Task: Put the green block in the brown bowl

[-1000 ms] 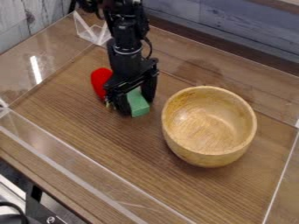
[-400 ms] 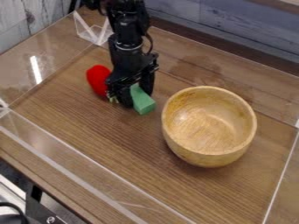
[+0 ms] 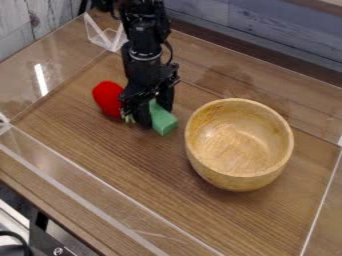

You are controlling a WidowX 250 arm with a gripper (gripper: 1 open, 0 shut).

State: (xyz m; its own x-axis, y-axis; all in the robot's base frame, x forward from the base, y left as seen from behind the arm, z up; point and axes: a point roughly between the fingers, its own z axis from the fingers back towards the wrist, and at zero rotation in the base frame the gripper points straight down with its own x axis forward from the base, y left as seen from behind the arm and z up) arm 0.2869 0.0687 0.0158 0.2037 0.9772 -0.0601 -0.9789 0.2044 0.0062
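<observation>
One arm, pointing straight down, has its hand (image 3: pixel 150 106) at the worktop (image 3: pixel 94 190) with the jaws closed on the green block. The green block (image 3: pixel 162 121) is tilted at the hand's lower right, one end raised into the jaws. The jaws have the block's far end pinched.

Clock-face, from the block: the brown bowl (image 3: pixel 238 143) sits at about 4 o'clock, near but apart, its hollow holding nothing. A red toy (image 3: pixel 107 96) rests at roughly 10 o'clock, just beside the hand's far side.

Your risks from here, as a judgement. If the grip is only on a corner, the block may swing or drop the moment you lift, since most of its length hangs outside the jaws. If the jaws missed, you will rise with nothing. The red toy sits close enough that a sideways move could knock it away. The bowl's thick wall stands between block and hollow, so a low carry toward 4 o'clock could strike the rim and strip the block loose.
</observation>
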